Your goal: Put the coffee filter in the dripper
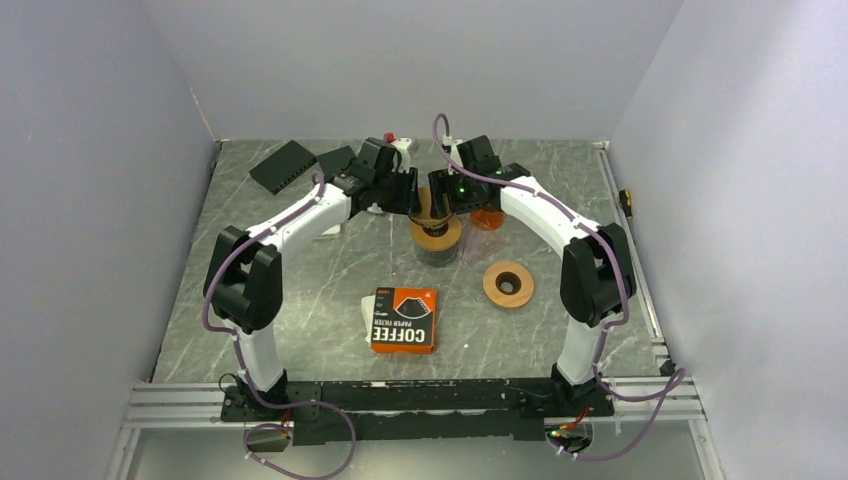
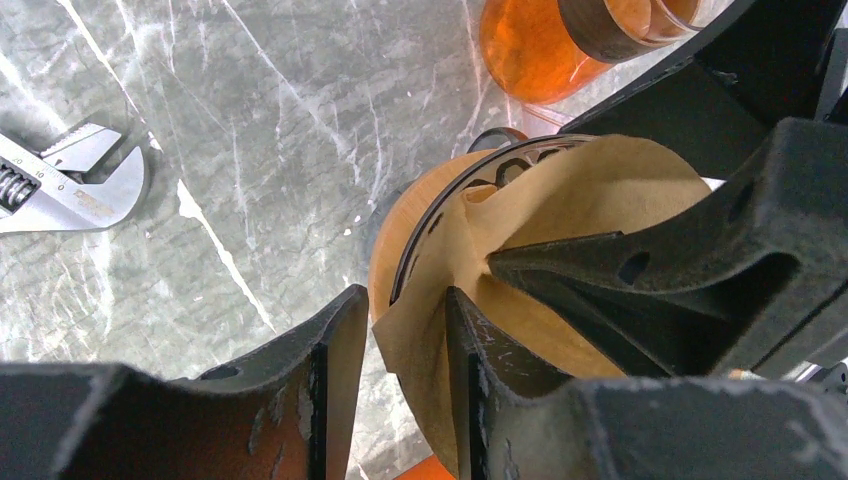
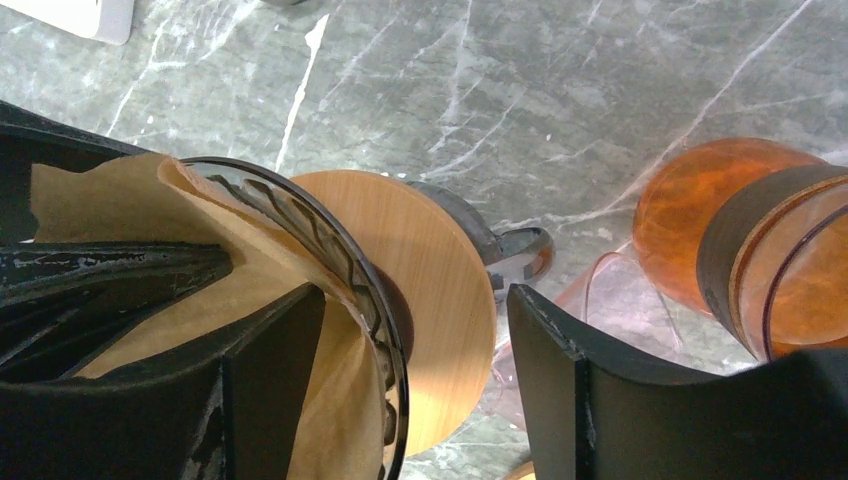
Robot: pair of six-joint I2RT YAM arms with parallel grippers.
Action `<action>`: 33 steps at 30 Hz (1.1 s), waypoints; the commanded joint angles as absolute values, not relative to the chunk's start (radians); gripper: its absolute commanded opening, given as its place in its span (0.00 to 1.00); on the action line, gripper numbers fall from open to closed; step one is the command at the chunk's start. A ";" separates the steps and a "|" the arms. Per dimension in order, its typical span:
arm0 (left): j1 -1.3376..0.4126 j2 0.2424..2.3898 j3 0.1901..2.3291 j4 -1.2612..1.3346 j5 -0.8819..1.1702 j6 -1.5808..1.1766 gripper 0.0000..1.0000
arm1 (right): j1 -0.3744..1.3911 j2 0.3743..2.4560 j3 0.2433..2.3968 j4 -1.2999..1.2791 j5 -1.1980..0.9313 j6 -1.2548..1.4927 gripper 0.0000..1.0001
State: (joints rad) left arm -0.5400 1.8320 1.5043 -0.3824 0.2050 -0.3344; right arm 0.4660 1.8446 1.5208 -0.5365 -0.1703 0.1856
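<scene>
Left gripper (image 2: 398, 345), reaching over the dripper (image 3: 400, 300), has its fingers part open around the coffee filter's (image 2: 590, 195) edge. Right gripper (image 3: 415, 385) is spread wide, one finger inside the filter, which sits partly in the dripper. Beyond stands an orange jar (image 3: 745, 240).

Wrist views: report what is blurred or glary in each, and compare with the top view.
Left wrist: near fingers soft, filter sharp, tabletop faintly glary. Right wrist: near fingers soft, dripper rim crisp. Top external: evenly lit, small detail coarse.
</scene>
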 commanded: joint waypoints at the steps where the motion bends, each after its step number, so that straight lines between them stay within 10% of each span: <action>1: -0.545 1.807 1.525 -0.364 0.214 -0.327 0.40 | 0.469 1.830 1.527 -0.522 -0.114 0.167 0.69; 16: -0.545 1.810 1.520 -0.367 0.202 -0.319 0.39 | 0.477 1.831 1.509 -0.518 -0.073 0.145 0.43; 33: -0.545 1.797 1.549 -0.410 0.169 -0.294 0.68 | 0.476 1.744 1.543 -0.521 -0.096 0.176 0.73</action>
State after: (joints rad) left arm -0.5411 1.8320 1.5043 -0.3889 0.1860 -0.3153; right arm 0.4801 1.8267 1.5139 -0.5266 -0.1089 0.1665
